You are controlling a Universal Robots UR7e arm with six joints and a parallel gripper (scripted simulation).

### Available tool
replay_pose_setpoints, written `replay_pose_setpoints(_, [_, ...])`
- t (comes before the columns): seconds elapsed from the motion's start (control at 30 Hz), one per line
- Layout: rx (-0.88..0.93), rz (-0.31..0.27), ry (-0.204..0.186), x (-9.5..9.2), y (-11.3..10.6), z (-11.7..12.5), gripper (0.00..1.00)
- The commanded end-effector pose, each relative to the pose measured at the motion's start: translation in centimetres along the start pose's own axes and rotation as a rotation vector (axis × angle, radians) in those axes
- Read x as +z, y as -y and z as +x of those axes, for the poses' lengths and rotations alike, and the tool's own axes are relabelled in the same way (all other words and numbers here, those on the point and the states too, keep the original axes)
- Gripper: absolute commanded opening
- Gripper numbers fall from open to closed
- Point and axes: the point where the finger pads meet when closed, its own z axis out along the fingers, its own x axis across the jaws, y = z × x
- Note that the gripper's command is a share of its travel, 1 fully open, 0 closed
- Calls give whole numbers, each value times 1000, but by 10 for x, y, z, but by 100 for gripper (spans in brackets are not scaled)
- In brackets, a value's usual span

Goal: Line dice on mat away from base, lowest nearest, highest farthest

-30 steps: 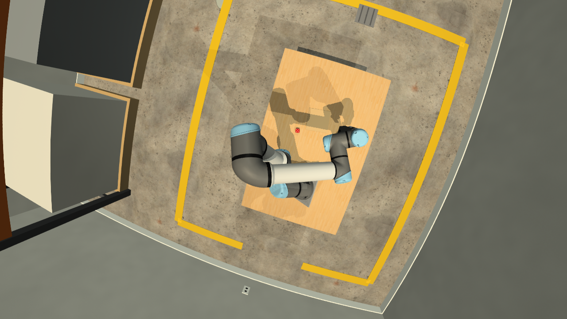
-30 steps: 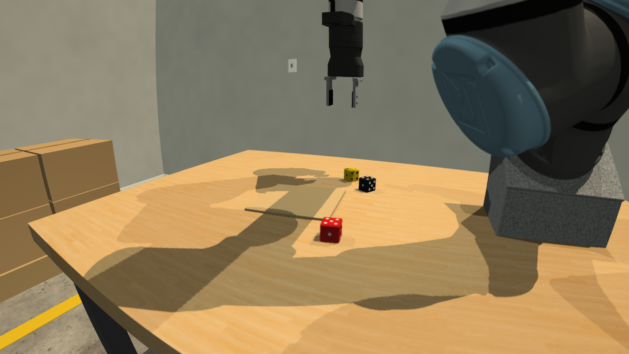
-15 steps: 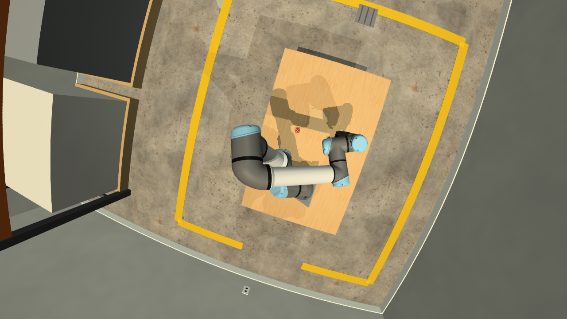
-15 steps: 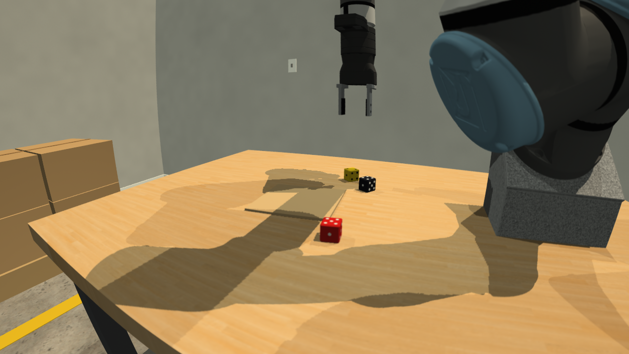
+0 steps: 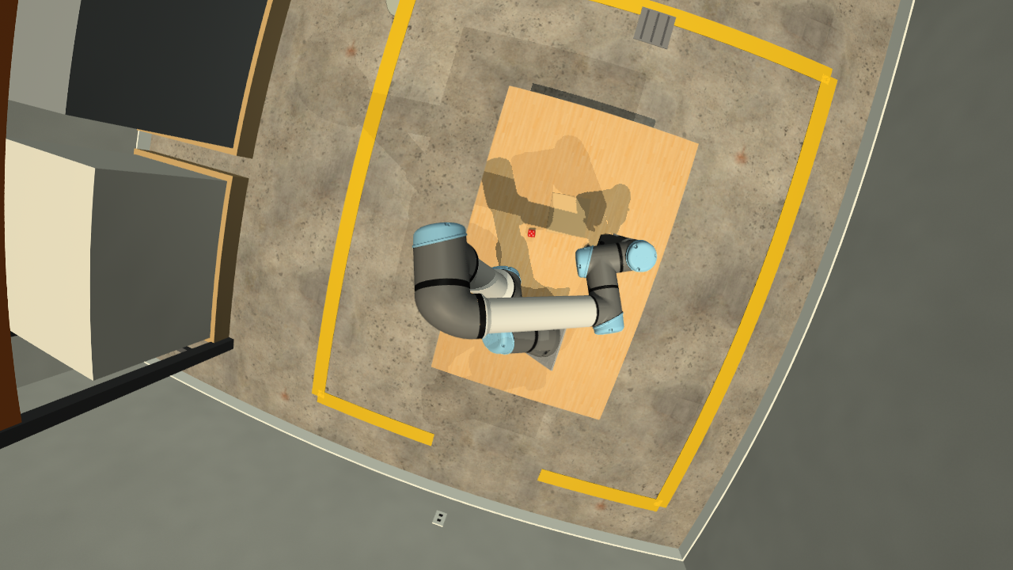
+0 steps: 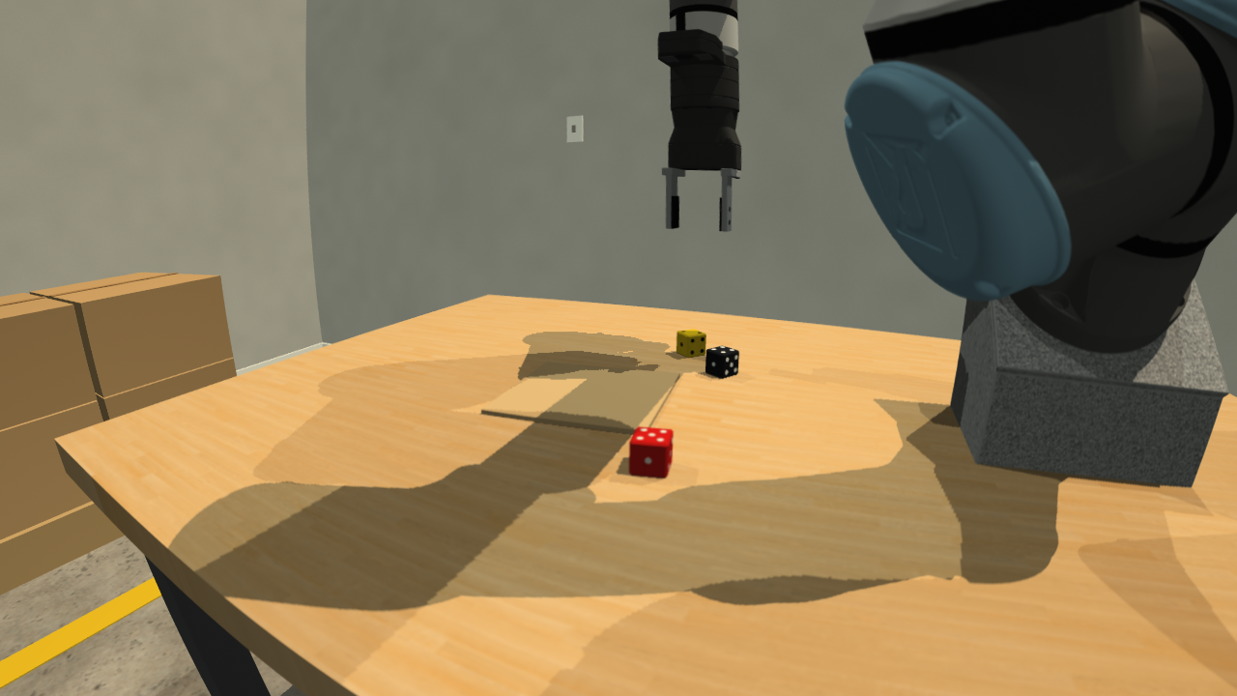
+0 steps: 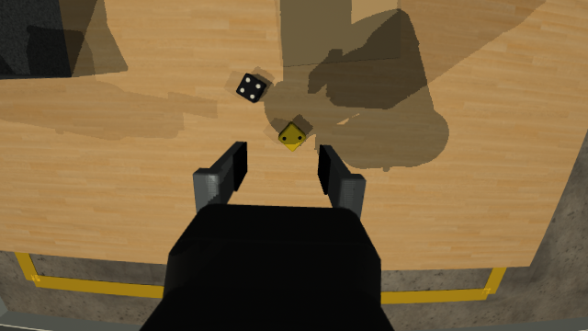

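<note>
A thin tan mat (image 6: pixel 581 395) lies flat on the table, mostly in shadow. A yellow die (image 6: pixel 690 342) (image 7: pixel 292 135) showing two and a black die (image 6: pixel 721 361) (image 7: pixel 251 87) showing four sit just off the mat's far corner, close together. A red die (image 6: pixel 650 450) showing five sits off the mat's near corner; it also shows in the overhead view (image 5: pixel 531 231). My gripper (image 6: pixel 700 200) is open and empty, high above the yellow die. In the wrist view its fingers frame the table just below that die.
The robot's grey base block (image 6: pixel 1089 406) stands on the table at the right. Stacked cardboard boxes (image 6: pixel 95 363) stand beside the table on the left. Yellow floor tape (image 5: pixel 354 212) rings the table.
</note>
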Motion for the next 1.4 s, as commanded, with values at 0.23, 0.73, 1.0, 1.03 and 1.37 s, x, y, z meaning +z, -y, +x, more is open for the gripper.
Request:
replay_pose_setpoints(0.23, [1,4,3,62,1,-1,100])
replay_pose_setpoints(0.73, [1,4,3,104,2,-1,100])
replay_pose_setpoints(1.0, [0,0,0,102,0,0,100])
replay_pose_setpoints(1.03, [0,0,0,102,0,0,100])
replay_pose_setpoints(1.37, [-1,1,1,102,0,0,100])
